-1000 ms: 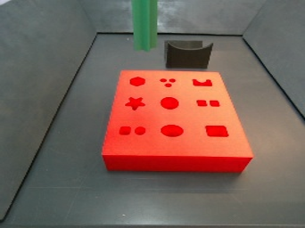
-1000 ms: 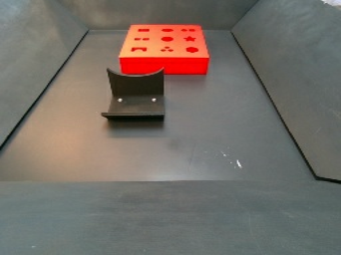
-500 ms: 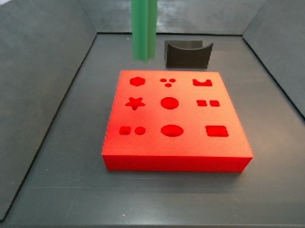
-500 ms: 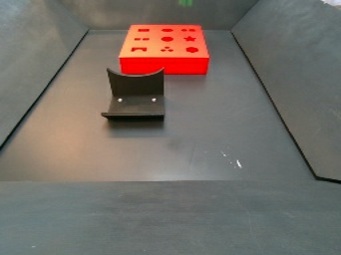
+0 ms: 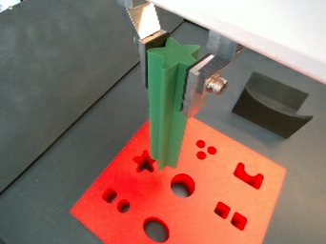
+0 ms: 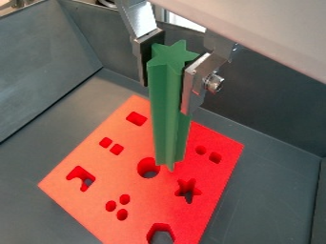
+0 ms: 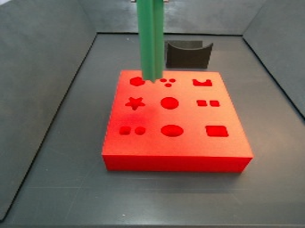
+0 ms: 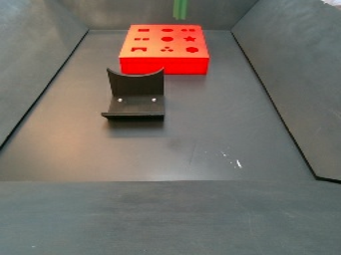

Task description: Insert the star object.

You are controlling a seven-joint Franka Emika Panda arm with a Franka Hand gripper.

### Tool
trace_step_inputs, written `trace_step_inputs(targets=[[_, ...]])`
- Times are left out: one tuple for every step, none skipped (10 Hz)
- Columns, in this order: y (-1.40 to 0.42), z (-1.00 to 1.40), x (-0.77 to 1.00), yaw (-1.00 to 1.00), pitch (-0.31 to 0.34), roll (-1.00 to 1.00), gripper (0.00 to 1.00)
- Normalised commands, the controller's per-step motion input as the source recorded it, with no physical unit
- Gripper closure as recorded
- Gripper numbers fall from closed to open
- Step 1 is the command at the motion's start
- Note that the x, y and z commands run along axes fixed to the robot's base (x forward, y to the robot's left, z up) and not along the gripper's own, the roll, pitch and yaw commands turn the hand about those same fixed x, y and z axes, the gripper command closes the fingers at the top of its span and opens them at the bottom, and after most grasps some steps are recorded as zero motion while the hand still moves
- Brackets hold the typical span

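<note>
gripper [image 5: 176, 59] clamped on star object [image 5: 169, 119] | rod upright above red block [image 7: 176, 125] | fixture [image 8: 134, 96] apart

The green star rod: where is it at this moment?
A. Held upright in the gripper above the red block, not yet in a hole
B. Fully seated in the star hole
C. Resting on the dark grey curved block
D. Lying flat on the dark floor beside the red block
A. In a wrist view the gripper clamps the star object upright, its lower end above the red block, and the star hole is open.
</note>
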Motion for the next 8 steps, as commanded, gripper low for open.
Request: trace_step_inputs(targets=[[-0.07,-0.22,0.0,-0.09,0.229,0.33,1.0],[-0.12,-0.1,-0.1,-0.14,0.29,0.34,1.0],[-0.15,-0.2,-0.09,-0.11,0.256,0.32,1.0],[-0.05,-0.52,-0.17,-0.18,0.117,0.17,1.0],[-0.02,-0.33,-0.15,-0.25,0.211,0.26,1.0],[-0.04,-0.39,-0.13,-0.23,0.066,0.11,1.0],[-0.03,-0.37,-0.07,-0.21,0.01,0.02,1.0],[-0.03,-0.34,0.0,-0.18,0.0,-0.01,1.0]])
